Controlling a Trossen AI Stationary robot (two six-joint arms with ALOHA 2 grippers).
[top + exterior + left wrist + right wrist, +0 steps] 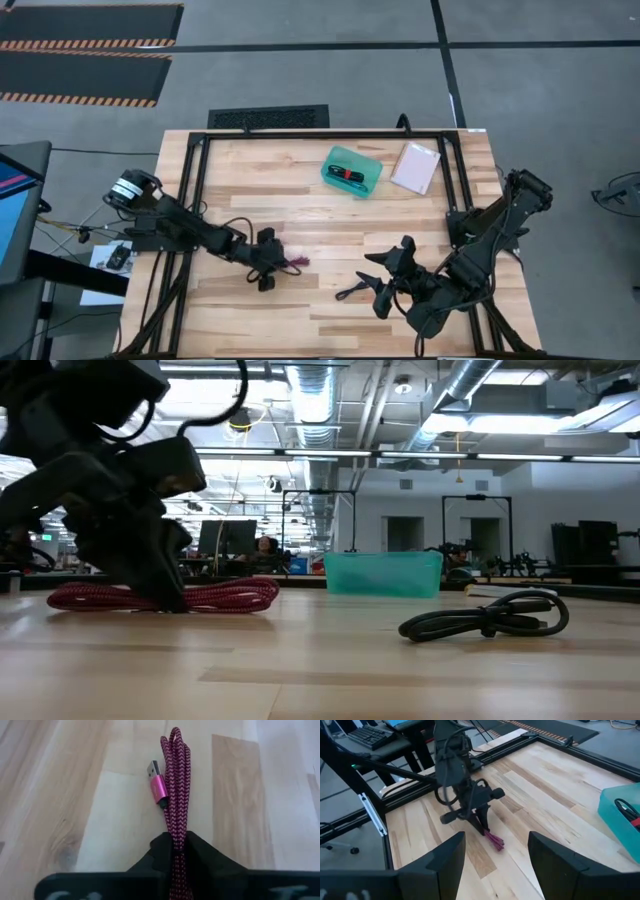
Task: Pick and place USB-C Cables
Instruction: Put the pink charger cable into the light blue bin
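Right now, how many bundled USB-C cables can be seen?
3: magenta braided cable gripped by the left gripper; all-black cable on the wood beside the right gripper; black-and-red cable inside the teal tray. Others may be hidden.

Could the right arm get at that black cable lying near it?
Probably yes. The black cable lies loose on bare table just beside the right end effector, whose fingers are open, and nothing stands between them.

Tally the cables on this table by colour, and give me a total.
Magenta cable, in the left gripper jaws: 1
Black cable, loose on the table: 1
Black-and-red cable, in the teal tray: 1
Total: 3
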